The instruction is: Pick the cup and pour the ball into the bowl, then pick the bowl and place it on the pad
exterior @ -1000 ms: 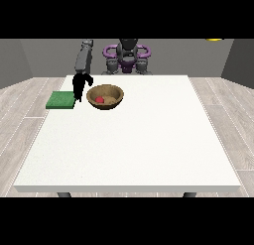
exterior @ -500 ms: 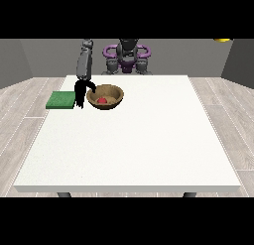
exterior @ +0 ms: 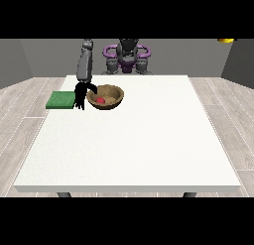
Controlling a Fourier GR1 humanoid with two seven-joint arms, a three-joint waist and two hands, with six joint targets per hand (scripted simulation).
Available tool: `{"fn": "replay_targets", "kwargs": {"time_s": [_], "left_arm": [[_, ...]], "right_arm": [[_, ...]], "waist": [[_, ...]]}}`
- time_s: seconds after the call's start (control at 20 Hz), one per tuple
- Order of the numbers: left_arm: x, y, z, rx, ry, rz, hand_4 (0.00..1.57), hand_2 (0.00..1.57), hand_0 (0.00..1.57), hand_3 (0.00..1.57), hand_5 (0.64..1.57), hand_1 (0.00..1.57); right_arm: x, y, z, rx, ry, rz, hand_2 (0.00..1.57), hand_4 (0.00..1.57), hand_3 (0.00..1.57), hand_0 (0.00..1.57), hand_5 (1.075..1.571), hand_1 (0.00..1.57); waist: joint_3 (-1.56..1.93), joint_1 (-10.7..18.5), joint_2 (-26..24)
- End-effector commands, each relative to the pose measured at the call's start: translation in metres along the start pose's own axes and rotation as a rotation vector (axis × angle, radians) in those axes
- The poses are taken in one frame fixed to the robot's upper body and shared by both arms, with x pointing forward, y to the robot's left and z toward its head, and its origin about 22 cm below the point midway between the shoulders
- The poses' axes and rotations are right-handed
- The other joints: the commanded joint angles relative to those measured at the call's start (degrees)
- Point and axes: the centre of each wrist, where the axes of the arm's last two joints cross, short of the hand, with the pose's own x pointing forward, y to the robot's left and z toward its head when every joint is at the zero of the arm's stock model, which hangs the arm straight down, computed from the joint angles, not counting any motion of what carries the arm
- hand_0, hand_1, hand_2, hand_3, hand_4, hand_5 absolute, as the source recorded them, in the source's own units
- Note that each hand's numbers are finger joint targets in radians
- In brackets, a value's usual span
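Observation:
A brown wooden bowl (exterior: 110, 96) stands on the white table (exterior: 129, 150) at the back left, with a red ball (exterior: 100, 100) lying inside it. Just left of the bowl lies the green pad (exterior: 60, 99). The black hand at the view's left (exterior: 80, 96) hangs between pad and bowl. Its fingers point down outside the bowl's left wall, and its thumb curls over the rim into the bowl. Part of the yellow cup is in view at the top right, and no hand shows at the view's right.
The robot's purple and grey torso (exterior: 127, 54) stands behind the table's far edge. Part of the yellow cup (exterior: 225, 40) shows at the top right, off the table. Grey plank floor surrounds the table.
The hand at the view's left has come down a little and closed in on the bowl's left rim, its thumb now over the rim. Bowl, ball and pad have not moved.

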Motion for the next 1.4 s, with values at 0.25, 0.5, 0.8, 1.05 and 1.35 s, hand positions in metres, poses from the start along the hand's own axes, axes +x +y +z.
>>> {"fn": "replay_targets", "kwargs": {"time_s": [0.25, 0.5, 0.8, 1.05, 1.35], "left_arm": [[-0.016, 0.025, 0.021, 0.002, 0.042, 0.013, 1.02, 0.00, 0.00, 0.00, 1.543, 0.00], [0.031, 0.032, 0.009, -0.011, -0.078, 0.006, 1.02, 0.00, 0.00, 0.00, 1.537, 0.00], [0.020, 0.037, 0.012, 0.008, -0.054, 0.031, 1.13, 0.00, 0.00, 0.00, 1.517, 0.00], [-0.017, 0.043, 0.021, 0.045, 0.081, 0.047, 1.19, 0.00, 0.00, 0.00, 1.526, 0.00], [-0.049, 0.077, 0.052, 0.144, 0.148, 0.017, 1.20, 0.00, 0.00, 0.00, 1.540, 0.00]], "right_arm": [[-0.029, 0.042, 0.015, -0.034, 0.109, 0.010, 0.00, 0.50, 0.00, 0.00, 1.556, 0.00], [-0.024, -0.041, 0.030, -0.205, 0.234, 0.231, 1.57, 0.91, 1.55, 1.57, 1.470, 1.57], [-0.019, -0.048, 0.033, -0.255, 0.223, 0.361, 1.57, 0.95, 1.42, 1.57, 1.530, 1.57], [0.037, -0.059, -0.008, -0.272, 0.251, 0.491, 1.57, 1.01, 1.25, 1.57, 1.546, 1.57], [0.081, -0.038, -0.041, -0.192, 0.356, 0.554, 1.57, 1.05, 0.97, 1.57, 1.557, 1.57]], "waist": [[0.71, 0.12, -1.49], [0.69, 2.43, 4.33], [0.55, 2.05, 3.60], [0.41, -0.81, -4.46], [0.61, -6.01, -7.86]]}}
